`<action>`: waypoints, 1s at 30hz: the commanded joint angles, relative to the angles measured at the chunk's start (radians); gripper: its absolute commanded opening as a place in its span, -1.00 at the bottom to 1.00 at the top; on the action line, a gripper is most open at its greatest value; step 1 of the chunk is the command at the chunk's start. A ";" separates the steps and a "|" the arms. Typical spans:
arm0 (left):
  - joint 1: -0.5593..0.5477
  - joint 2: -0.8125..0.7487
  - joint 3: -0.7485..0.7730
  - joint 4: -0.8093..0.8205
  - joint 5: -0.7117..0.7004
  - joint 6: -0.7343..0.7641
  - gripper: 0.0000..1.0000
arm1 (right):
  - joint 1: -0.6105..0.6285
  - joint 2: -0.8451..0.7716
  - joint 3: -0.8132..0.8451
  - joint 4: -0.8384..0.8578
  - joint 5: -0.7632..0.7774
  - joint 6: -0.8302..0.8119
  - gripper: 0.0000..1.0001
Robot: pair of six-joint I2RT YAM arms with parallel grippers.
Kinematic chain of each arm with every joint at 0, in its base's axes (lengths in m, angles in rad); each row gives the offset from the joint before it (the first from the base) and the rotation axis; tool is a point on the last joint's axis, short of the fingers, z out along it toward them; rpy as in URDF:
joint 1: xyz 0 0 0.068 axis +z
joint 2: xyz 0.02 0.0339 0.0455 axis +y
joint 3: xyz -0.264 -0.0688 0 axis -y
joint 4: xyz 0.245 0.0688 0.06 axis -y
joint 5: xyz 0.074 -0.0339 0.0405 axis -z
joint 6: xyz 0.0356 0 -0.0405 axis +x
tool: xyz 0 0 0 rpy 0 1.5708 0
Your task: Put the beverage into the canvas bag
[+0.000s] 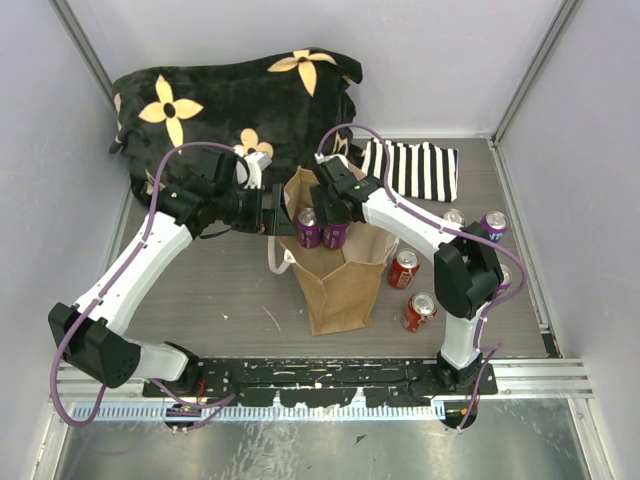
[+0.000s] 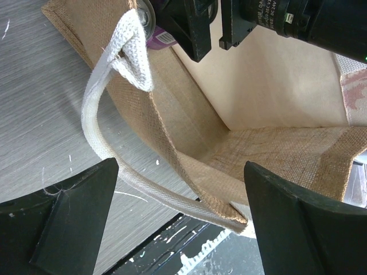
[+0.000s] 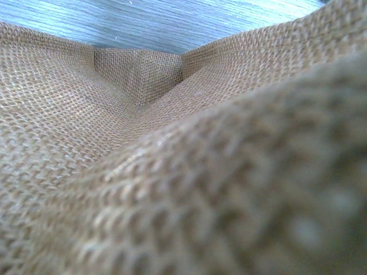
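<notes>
Grey surface [image 1: 220,290] — canvas bag [image 1: 340,290] stands upright; left hand [image 1: 281,215] spread wide at its rim, right hand [image 1: 335,213] down inside the bag by two purple cans [image 1: 308,230] — grip hidden.

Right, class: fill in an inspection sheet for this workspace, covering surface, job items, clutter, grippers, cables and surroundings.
Surface: grey wood-grain table, a few pale scuffs.
Job's things: canvas bag mid-table, mouth open; purple cans down inside it.
Clutter: red cans right of the bag, more cans by the right arm; black flowered blanket and striped cloth at the back.
Grippers: left gripper open, the bag's rim and handle between its fingers; right gripper down inside the bag, jaws hidden.
Cables: purple cables run along both arms; no snag seen.
Surroundings: pale walls on three sides.
</notes>
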 commanded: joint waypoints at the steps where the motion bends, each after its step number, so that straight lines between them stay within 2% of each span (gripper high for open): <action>1: 0.005 -0.023 -0.011 0.019 0.020 0.003 0.96 | 0.011 0.008 -0.022 -0.035 0.025 -0.023 -0.98; 21: 0.005 -0.034 -0.034 0.023 0.032 -0.002 0.96 | 0.049 -0.076 -0.096 -0.080 0.041 0.016 -0.98; 27: 0.005 -0.026 -0.030 0.029 0.034 -0.004 0.96 | 0.048 -0.048 -0.117 -0.067 0.050 0.018 -0.98; 28: 0.005 -0.026 -0.031 0.029 0.034 -0.004 0.96 | 0.048 -0.037 -0.115 -0.063 0.053 0.020 -0.97; 30: 0.005 -0.026 -0.033 0.029 0.034 -0.004 0.96 | 0.048 -0.012 -0.106 -0.055 0.057 0.025 -0.79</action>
